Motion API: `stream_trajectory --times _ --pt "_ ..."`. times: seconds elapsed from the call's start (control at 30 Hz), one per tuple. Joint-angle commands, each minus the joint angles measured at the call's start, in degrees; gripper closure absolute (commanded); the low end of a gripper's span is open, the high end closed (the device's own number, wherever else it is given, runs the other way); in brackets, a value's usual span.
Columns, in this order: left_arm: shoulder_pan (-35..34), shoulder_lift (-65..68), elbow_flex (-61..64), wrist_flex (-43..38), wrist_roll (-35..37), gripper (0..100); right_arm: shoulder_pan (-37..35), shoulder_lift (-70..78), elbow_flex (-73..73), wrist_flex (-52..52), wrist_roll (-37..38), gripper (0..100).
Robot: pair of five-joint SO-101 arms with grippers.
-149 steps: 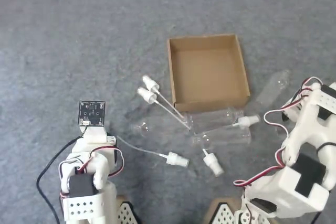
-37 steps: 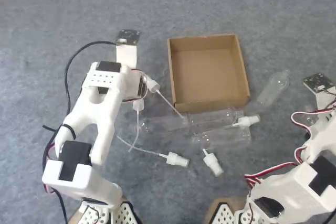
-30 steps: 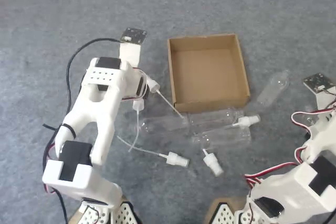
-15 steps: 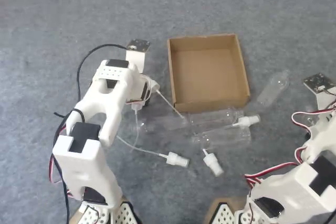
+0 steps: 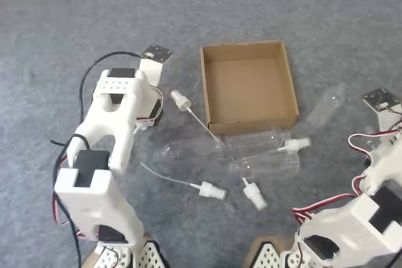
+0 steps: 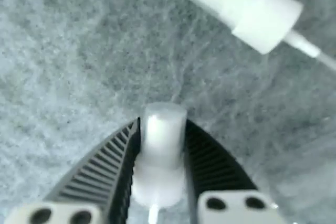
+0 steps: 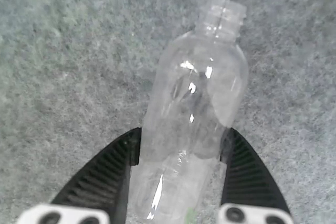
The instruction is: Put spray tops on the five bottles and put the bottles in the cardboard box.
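Left wrist view settles it: the left gripper (image 6: 160,129) is clamped on a spray top (image 6: 159,156), its jaws nearly closed round the white collar. It's held over the grey carpet (image 6: 63,51), with a loose spray top (image 6: 247,11) lying just beyond.

And the other arm?

The right gripper (image 7: 181,140) has a bottle (image 7: 194,93) between its jaws. They're spread wide, both pressing the clear body, and the open neck points away. I'd call this the capping step — top in one, bottle in the other.

So next they have to meet?

I'd think so. The tube has to find that narrow neck, which wants careful lining up. No bottle is in the cardboard box (image 5: 249,86) yet, and a loose top lies among the bottles just beside its near wall.

What's changed?

Five seconds back the left arm sat folded by its base, and two tops lay side by side left of the box. Now it's stretched out with one top taken — the other lies there alone.
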Motion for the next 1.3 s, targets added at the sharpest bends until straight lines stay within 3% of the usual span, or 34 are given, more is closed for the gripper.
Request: stream_trajectory --times 0.0,0.43,0.7,0.83,1.0,1.13,1.27 --pt "-0.8 -4.4 -2.0 -0.8 -0.6 85 1.3 0.3 0.8 0.2 0.7 85.4" --pt "-0.6 4.8 -9.5 0.6 -0.5 86 1.1 0.1 0.5 0.1 0.5 85.4" --pt "-0.8 5.9 -9.5 4.2 -0.5 91 0.9 0.2 0.5 0.3 0.6 85.3" --pt "-0.5 5.1 -8.4 4.4 -0.5 99 1.0 0.2 0.8 0.5 0.4 81.8" --pt "-0.7 -1.3 -8.1 5.0 0.0 99 1.1 0.0 0.8 0.4 0.4 72.3" --pt "-0.5 -10.2 -7.6 7.9 3.3 99 0.7 -0.5 0.4 0.9 0.2 71.9" --pt "1.5 -19.0 -2.2 7.5 5.5 99 -1.5 -0.3 -2.8 0.9 -4.7 71.7"
